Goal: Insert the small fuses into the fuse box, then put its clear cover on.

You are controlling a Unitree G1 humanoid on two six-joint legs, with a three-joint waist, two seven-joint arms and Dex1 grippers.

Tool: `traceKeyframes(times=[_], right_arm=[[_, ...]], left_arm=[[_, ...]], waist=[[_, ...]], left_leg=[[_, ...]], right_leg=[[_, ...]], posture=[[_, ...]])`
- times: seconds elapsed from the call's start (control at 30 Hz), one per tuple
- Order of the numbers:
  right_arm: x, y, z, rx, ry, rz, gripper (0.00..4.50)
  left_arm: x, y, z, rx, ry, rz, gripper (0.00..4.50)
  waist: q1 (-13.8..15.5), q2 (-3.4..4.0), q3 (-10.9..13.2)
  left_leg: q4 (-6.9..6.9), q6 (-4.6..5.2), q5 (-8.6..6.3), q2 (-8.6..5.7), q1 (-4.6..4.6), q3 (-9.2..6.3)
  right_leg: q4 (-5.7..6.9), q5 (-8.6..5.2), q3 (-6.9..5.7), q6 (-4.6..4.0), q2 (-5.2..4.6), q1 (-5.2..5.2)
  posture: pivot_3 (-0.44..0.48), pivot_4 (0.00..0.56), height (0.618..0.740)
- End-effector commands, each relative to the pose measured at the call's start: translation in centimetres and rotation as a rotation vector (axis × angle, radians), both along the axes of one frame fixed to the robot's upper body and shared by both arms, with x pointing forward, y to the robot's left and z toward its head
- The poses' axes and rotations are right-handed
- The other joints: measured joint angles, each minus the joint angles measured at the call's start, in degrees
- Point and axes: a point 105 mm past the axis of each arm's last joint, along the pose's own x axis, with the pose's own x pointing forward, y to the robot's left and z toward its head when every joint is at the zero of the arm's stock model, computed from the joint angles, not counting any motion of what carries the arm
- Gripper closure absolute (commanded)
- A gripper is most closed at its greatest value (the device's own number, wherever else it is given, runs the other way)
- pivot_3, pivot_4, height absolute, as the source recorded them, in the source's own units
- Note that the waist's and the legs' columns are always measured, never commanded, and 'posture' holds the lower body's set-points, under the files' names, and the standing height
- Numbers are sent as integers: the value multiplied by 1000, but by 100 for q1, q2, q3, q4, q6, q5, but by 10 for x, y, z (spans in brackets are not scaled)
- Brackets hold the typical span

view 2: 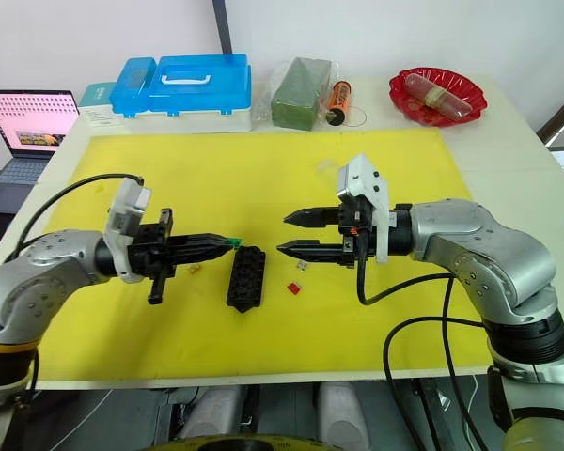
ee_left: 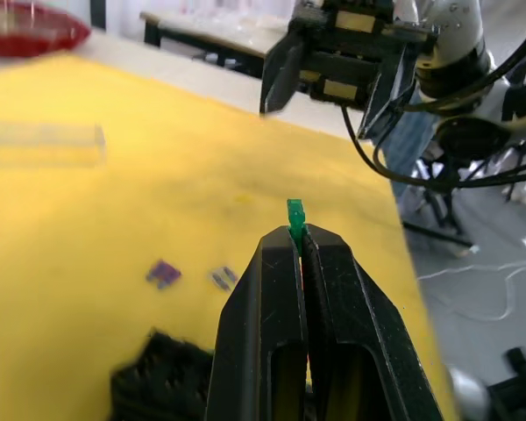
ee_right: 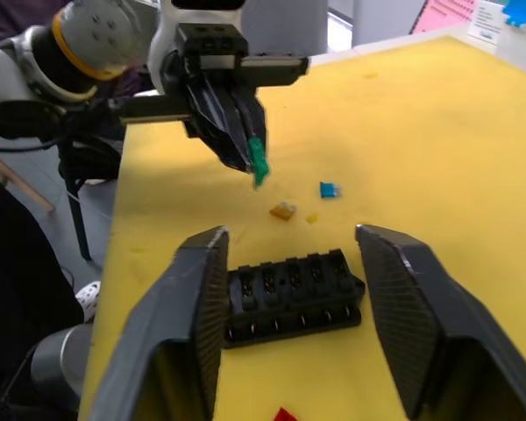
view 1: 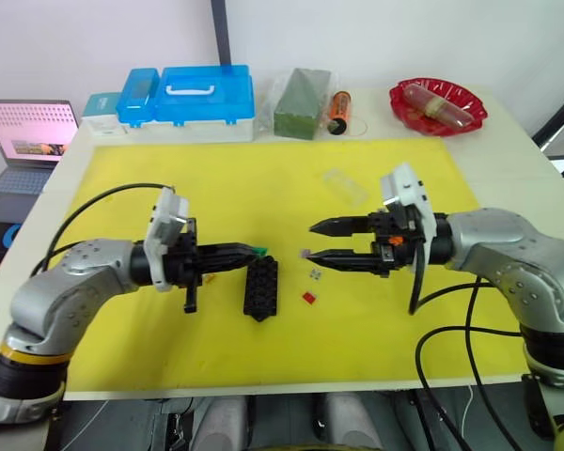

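L pincer (view 1: 252, 252) pinching green fuse (view 1: 259, 250) just above fuse box (view 1: 261, 287) (mid bench, toward front edge). R pincer (view 1: 318, 241) spread, fingers apart. Red fuse (view 1: 308, 297) beside box; clear cover (view 1: 344, 186) toward back edge.

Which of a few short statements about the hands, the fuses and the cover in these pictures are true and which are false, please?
1. The left hand is shut on the green fuse. True.
2. The right hand holds the red fuse. False: it is open and holds nothing; the red fuse lies on the yellow mat.
3. The clear cover sits on the fuse box. False: it lies apart on the mat, beyond the right hand.
4. The blue fuse and orange fuse lie loose on the mat. True.
5. The fuse box stands in the red dish. False: it is on the mat.
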Motion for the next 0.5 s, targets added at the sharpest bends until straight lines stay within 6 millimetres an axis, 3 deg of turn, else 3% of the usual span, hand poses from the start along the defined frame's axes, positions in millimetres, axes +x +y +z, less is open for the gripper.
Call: traceKeyframes(times=[0.03,0.5], right_arm=[[-6,6,10,-3,-93,30,3199],[-9,11,13,-37,-168,64,3199]], left_arm=[[2,-7,9,-2,-114,-29,4500],[2,-20,11,-13,-235,-95,4500]], waist=[[-6,0,0],[-19,-1,0]], left_leg=[[0,0,0,-1,0,1],[8,1,0,5,0,-2]], right_leg=[[0,2,0,4,0,0],[8,11,0,15,21,1]], posture=[[0,150,740],[0,150,740]])
